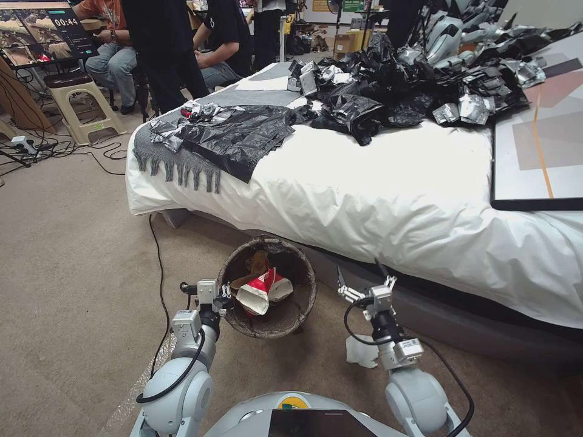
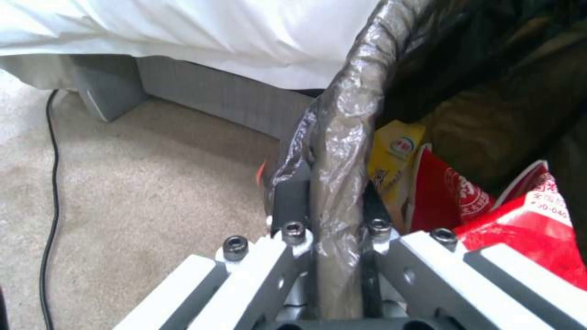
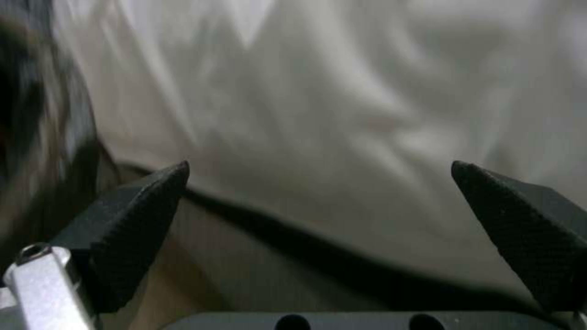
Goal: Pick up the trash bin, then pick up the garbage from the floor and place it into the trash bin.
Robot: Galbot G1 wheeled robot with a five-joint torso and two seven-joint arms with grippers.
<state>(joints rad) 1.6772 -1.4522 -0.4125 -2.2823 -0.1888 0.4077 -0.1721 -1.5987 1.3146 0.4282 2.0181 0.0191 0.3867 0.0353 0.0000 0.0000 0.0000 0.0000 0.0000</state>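
Round trash bin lined with a dark bag point(image 1: 267, 288) held at centre, tilted, rim pinched between the fingers of the left gripper point(image 1: 222, 295) at its 9 o'clock. Red-and-white and yellow snack wrappers point(image 1: 260, 291) already inside. Left to do: white crumpled tissue wad point(image 1: 362, 352) on the carpet at 5 o'clock. Right gripper point(image 1: 362, 282) at 3 o'clock, spread wide, empty. White-sheeted bed point(image 1: 395, 194) close behind at 12 o'clock; black cable point(image 1: 159, 267) trailing at 9 o'clock.

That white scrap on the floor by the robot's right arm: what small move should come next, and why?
Probably lower the open right claw onto the white tissue. It lies loose on the carpet beside that arm, while the left claw grips the trash bin rim, wrappers already inside.
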